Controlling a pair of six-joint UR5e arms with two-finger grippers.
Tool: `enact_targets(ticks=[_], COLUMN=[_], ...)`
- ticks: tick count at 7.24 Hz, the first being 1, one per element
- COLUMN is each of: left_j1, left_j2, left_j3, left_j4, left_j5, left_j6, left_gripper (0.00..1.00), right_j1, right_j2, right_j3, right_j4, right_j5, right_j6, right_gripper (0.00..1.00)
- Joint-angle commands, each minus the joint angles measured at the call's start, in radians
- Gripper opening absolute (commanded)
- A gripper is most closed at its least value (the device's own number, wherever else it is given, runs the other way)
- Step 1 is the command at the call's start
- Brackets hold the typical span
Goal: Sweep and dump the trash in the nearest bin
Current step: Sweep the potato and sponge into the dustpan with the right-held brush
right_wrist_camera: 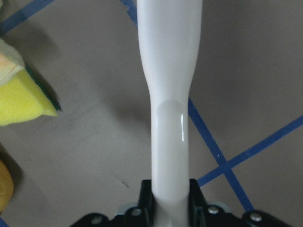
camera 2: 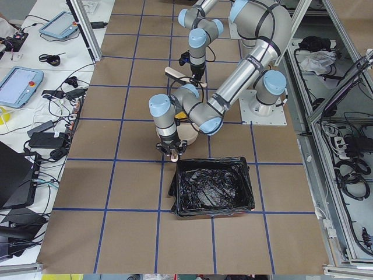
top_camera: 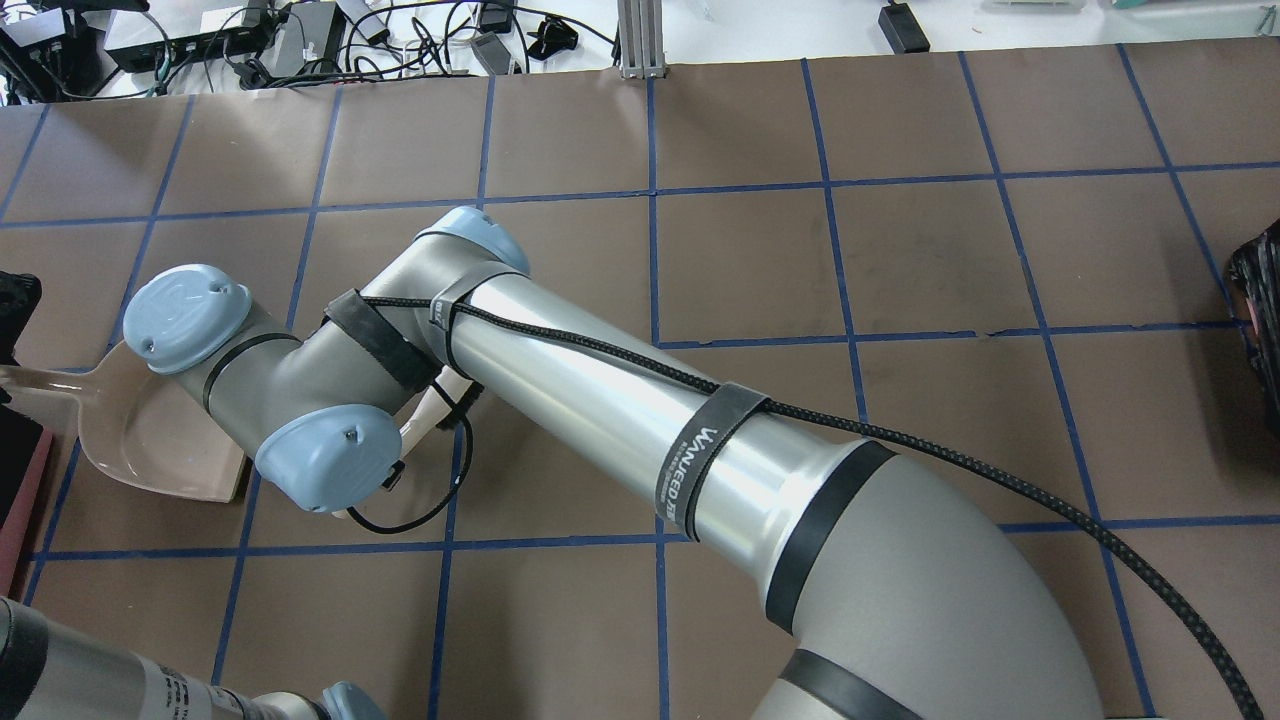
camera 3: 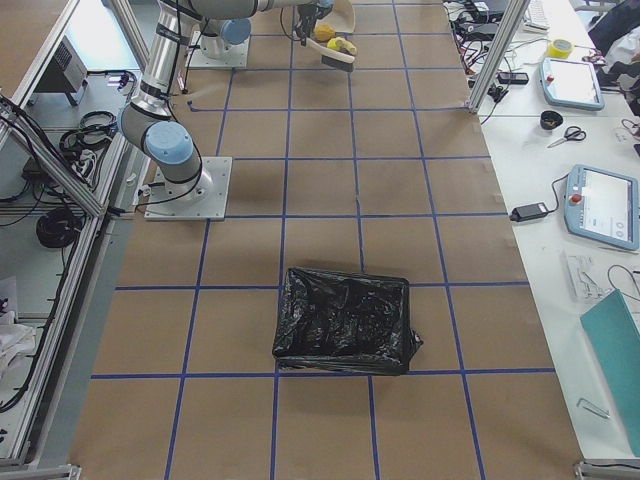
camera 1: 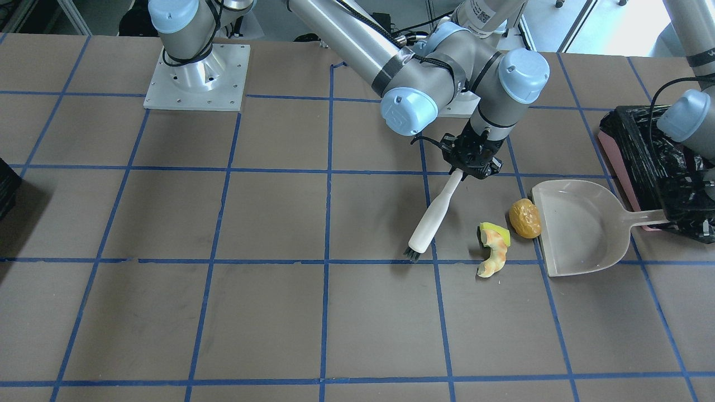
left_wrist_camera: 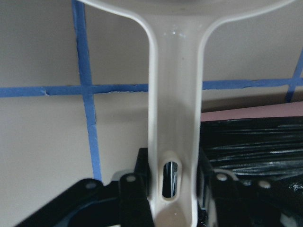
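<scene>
My right hand pinches a white-handled brush, my left hand a beige plastic dustpan. An apple core, yellow sponge and golden-brown lump lie between them, near the black-lined pink bin at the table's left edge.

Your front-facing camera looks steeply down from your side of the desk, with the robot's base at the top. The overhead one looks forward over the robot's shoulders, and the right arm fills its frame. The two end cameras look along the desk from far off; the left one has the bin nearest. Each wrist camera sits tight against its tool, dustpan left, brush right. The front view shows both tools.
</scene>
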Motion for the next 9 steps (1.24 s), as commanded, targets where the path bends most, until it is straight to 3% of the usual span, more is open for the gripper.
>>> enact_targets(ticks=[1, 6, 9], left_j1=[-0.005, -0.005, -0.005], left_j2=[-0.015, -0.028, -0.028], left_j3=[-0.001, -0.054, -0.061], left_j4=[0.014, 0.122, 0.131], left_j5=[-0.002, 0.001, 0.001], left_j6=[-0.002, -0.035, -0.035], left_gripper=[0.00, 0.00, 0.00], right_j1=[0.026, 0.055, 0.055], right_j2=[0.014, 0.128, 0.139], right_j3=[-0.025, -0.157, -0.163], right_j4=[-0.005, -0.013, -0.049], right_j5=[0.037, 0.056, 0.087], right_j6=[0.027, 0.015, -0.083], right_gripper=[0.00, 0.00, 0.00])
